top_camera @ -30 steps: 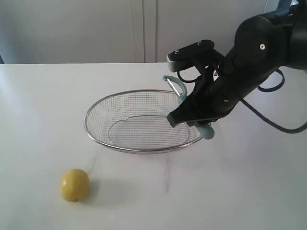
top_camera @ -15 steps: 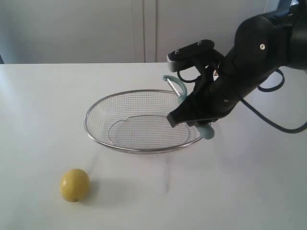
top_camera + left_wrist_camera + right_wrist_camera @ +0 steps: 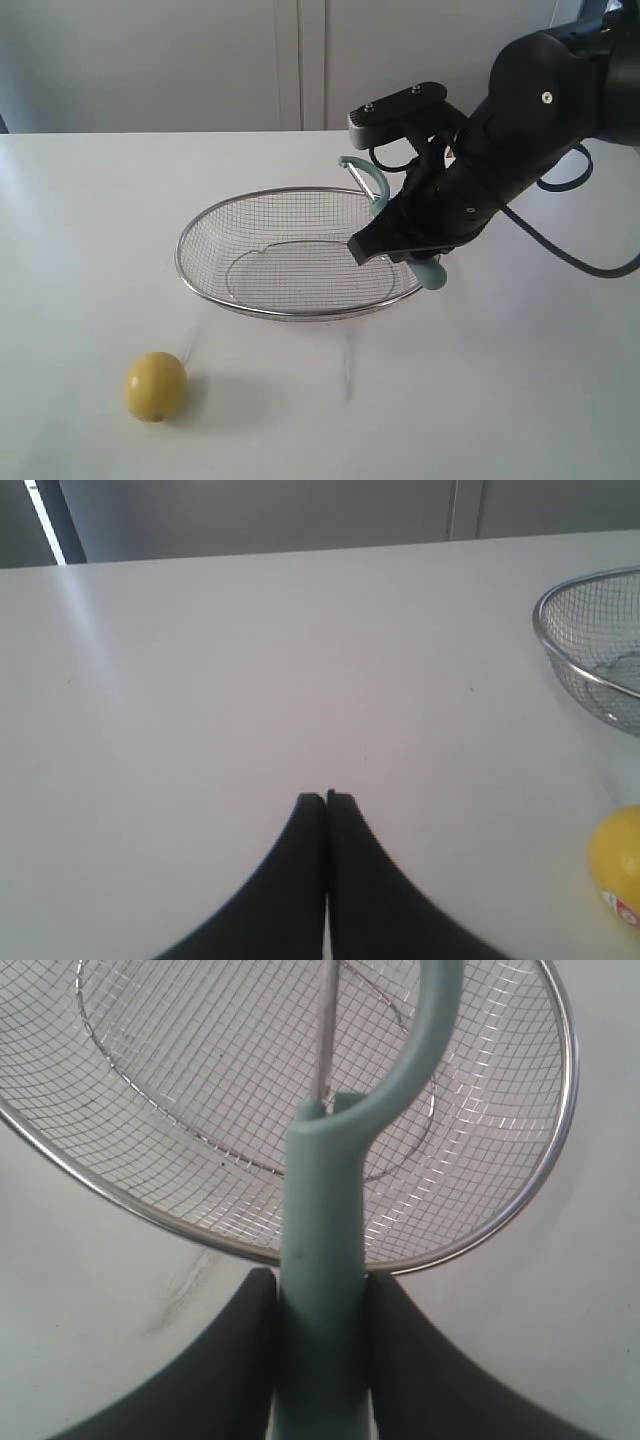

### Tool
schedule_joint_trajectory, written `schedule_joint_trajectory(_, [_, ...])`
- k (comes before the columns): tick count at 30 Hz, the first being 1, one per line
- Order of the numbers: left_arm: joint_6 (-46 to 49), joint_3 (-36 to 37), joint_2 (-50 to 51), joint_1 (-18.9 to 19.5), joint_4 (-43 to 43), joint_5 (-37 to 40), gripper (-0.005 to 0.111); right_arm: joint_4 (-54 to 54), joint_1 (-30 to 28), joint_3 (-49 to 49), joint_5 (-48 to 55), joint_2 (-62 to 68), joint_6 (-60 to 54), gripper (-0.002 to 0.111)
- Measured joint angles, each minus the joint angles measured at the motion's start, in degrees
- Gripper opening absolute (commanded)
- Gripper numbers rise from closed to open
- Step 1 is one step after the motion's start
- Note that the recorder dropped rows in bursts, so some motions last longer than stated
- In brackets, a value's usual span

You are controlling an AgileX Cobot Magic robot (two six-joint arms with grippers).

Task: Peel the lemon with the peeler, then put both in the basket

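Note:
My right gripper (image 3: 405, 245) (image 3: 320, 1285) is shut on the pale teal handle of the peeler (image 3: 325, 1260), held over the right rim of the wire mesh basket (image 3: 200, 232) (image 3: 150, 1090). The peeler's curved head (image 3: 365, 175) sticks up above the basket's far rim. The lemon (image 3: 156, 386) lies on the white table at the front left, well apart from the basket; its edge shows in the left wrist view (image 3: 618, 860), and so does the basket's rim (image 3: 545, 640). My left gripper (image 3: 326, 798) is shut and holds nothing, above bare table.
A white table (image 3: 90, 200) carries everything, with a pale wall and cabinet doors (image 3: 300, 60) behind it. A black cable (image 3: 575, 255) loops off the right arm.

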Motion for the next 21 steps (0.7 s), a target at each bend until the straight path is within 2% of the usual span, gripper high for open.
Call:
schedule_joint_trajectory(6, [-3.3, 0.0, 0.0, 0.0, 0.0, -7.3, 0.000, 0.0, 0.0, 0.0, 0.0, 0.0, 0.0, 0.000])
schedule_joint_trajectory(13, [-18.6, 0.0, 0.0, 0.0, 0.0, -21.5, 0.000, 0.0, 0.0, 0.0, -0.1, 0.0, 0.0, 0.000])
schedule_joint_trajectory(15, [-20.1, -0.4, 0.0, 0.0, 0.0, -19.8, 0.000, 0.0, 0.0, 0.0, -0.1, 0.0, 0.0, 0.000])
schedule_joint_trajectory(18, [-20.9, -5.2, 0.5, 0.0, 0.0, -5.6, 0.000, 0.0, 0.0, 0.0, -0.1, 0.0, 0.0, 0.000])
schedule_joint_trajectory(21, [-20.9, -9.0, 5.2, 0.0, 0.0, -1.9, 0.000, 0.0, 0.0, 0.0, -0.1, 0.0, 0.0, 0.000])
